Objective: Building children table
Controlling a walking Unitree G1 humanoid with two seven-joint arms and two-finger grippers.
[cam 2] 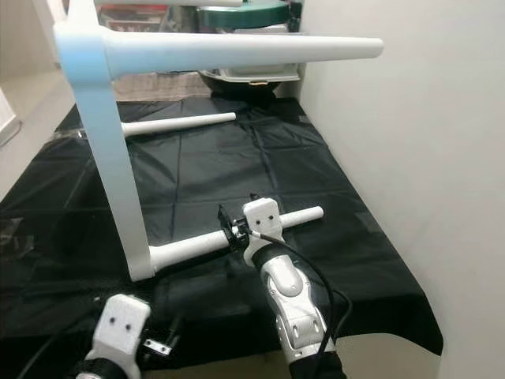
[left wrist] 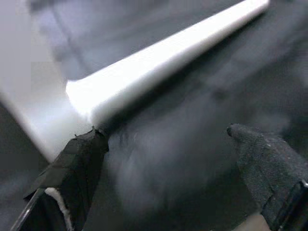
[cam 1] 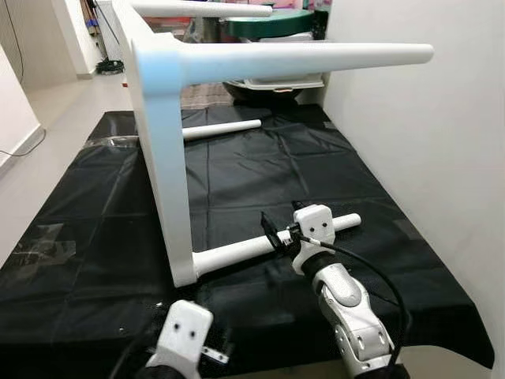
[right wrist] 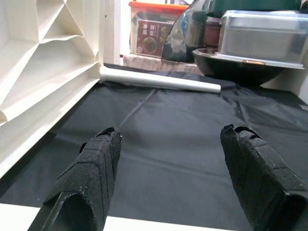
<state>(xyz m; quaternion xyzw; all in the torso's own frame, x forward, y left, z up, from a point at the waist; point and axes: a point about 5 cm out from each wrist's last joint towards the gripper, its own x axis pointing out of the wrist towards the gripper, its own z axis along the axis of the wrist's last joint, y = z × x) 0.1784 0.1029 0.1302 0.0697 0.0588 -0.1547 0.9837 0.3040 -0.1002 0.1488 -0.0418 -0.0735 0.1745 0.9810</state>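
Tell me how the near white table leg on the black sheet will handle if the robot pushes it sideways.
The near leg looks stiff and smooth, so probably slippery in the right end effector. It seems joined to the tabletop, so it should resist rolling. The tabletop stands on its edge, so a hard push might tip it.

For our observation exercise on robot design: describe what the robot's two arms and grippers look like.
Right arm: silver segmented shell, white wrist block, black cable looping alongside. Right gripper and left gripper: two long black, textured fingers each. Left arm: white wrist block with two dark holes.
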